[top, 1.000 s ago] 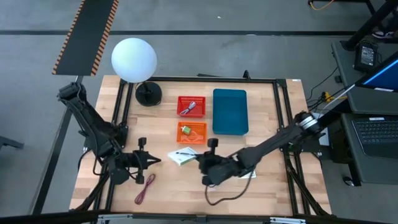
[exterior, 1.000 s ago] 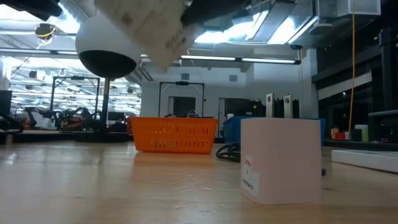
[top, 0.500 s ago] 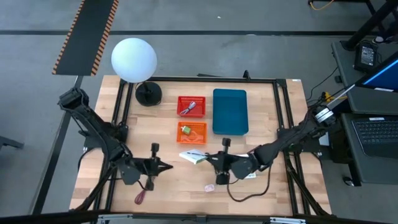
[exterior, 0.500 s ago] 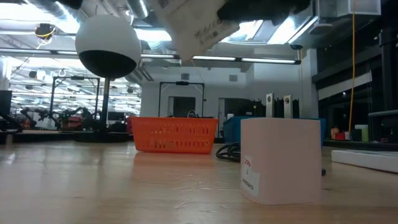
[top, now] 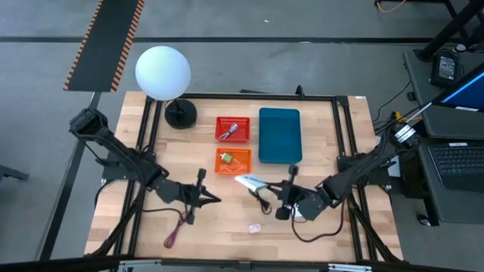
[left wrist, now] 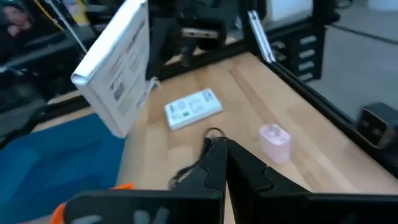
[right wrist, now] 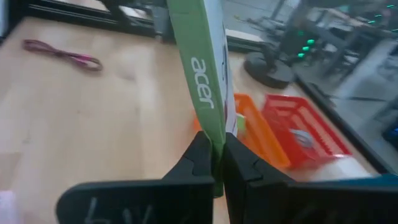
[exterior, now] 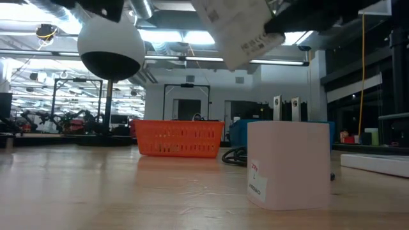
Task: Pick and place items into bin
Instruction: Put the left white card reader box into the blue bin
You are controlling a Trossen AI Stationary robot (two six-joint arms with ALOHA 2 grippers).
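Grey floor surrounds the wooden table; a laptop sits right, ceiling lights glow behind

You have a white packet with a green edge bearing white lettering, and black print on its white face. Near the table's far edge sit a red basket, an orange basket and a teal-blue bin. A dark-red cord and a pale pink piece lie on the light wood table.
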